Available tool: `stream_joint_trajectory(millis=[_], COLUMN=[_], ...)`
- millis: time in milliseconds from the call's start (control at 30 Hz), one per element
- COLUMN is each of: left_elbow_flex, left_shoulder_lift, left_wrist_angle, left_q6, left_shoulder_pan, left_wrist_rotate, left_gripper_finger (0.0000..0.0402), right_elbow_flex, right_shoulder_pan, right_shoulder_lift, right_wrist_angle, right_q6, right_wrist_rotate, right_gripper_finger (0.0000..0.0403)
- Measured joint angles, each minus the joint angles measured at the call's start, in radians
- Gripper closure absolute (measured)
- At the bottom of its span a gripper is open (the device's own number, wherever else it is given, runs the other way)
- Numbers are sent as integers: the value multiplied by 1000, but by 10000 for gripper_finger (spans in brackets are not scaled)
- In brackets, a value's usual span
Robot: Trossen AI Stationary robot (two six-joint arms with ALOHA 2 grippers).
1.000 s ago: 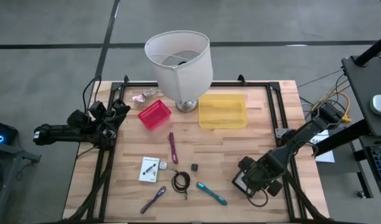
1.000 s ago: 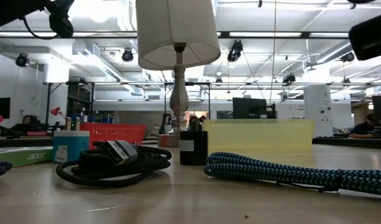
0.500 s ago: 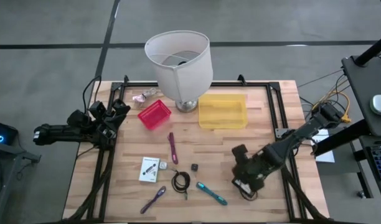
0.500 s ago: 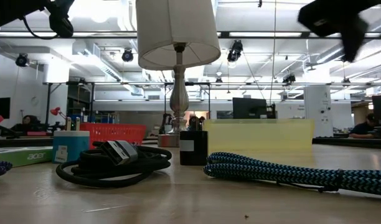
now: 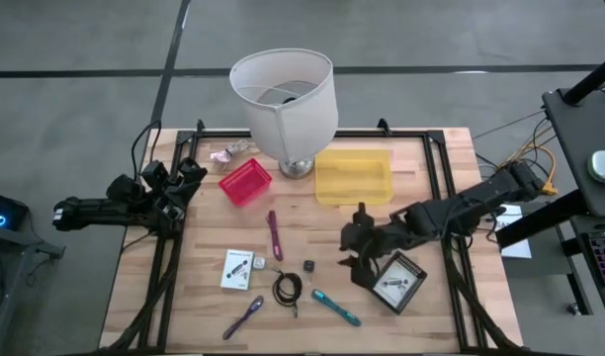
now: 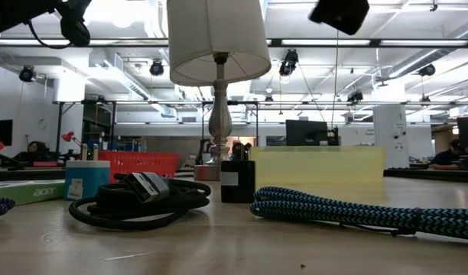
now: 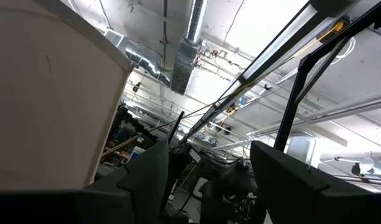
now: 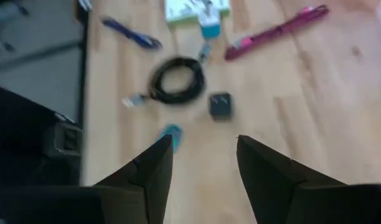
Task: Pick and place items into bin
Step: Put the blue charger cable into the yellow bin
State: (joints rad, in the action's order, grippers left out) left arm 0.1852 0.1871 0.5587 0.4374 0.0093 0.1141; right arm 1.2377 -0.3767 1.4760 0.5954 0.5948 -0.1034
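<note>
The items lie on the near half of the wooden table: a purple stick (image 5: pixel 274 234), a white packet (image 5: pixel 239 269), a small black cube (image 5: pixel 308 267), a coiled black cable (image 5: pixel 287 288), a teal braided cable and a purple braided cable. My right gripper (image 5: pixel 352 245) hangs open above the table, just right of the cube, with nothing between its fingers. Its wrist view looks down on the black cable (image 8: pixel 177 79), cube (image 8: pixel 220 104) and teal cable (image 8: pixel 171 132). The yellow bin (image 5: pixel 353 176) stands at the far middle. My left gripper (image 7: pixel 209 155) waits open at the table's left edge.
A big white lamp (image 5: pixel 283 99) stands at the far middle, left of the yellow bin. A small red bin (image 5: pixel 245 182) and a crumpled pink wrapper (image 5: pixel 223 154) lie to its left. A dark square thing (image 5: pixel 396 280) rests on the table under my right arm.
My right gripper has risen and swung from the near right part of the table toward the left and far side, rolling as it went. The dark square thing it stood over now shows uncovered on the table. The items have not moved.
</note>
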Motion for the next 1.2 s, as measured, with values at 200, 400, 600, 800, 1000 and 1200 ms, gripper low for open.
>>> stream_joint_trajectory(millis=[200,400,600,800,1000,1200], left_elbow_flex=[0,0,0,0,0,0], left_shoulder_lift=[0,2,5,11,15,17], left_wrist_angle=[0,0,-1,2,0,-1], left_q6=[0,0,0,1,1,2], left_shoulder_pan=[0,0,0,0,0,0], left_wrist_rotate=[0,0,0,0,0,21], left_gripper_finger=[191,191,191,191,191,191], right_elbow_flex=[0,14,32,37,35,35], right_shoulder_pan=[-26,-74,-133,-186,-217,-241], right_shoulder_lift=[41,131,260,360,414,484], right_wrist_angle=[-70,-98,-104,-99,-103,-113], right_q6=[42,42,39,57,76,87], right_wrist_rotate=[10,190,213,221,217,216], right_gripper_finger=[227,202,187,186,188,189])
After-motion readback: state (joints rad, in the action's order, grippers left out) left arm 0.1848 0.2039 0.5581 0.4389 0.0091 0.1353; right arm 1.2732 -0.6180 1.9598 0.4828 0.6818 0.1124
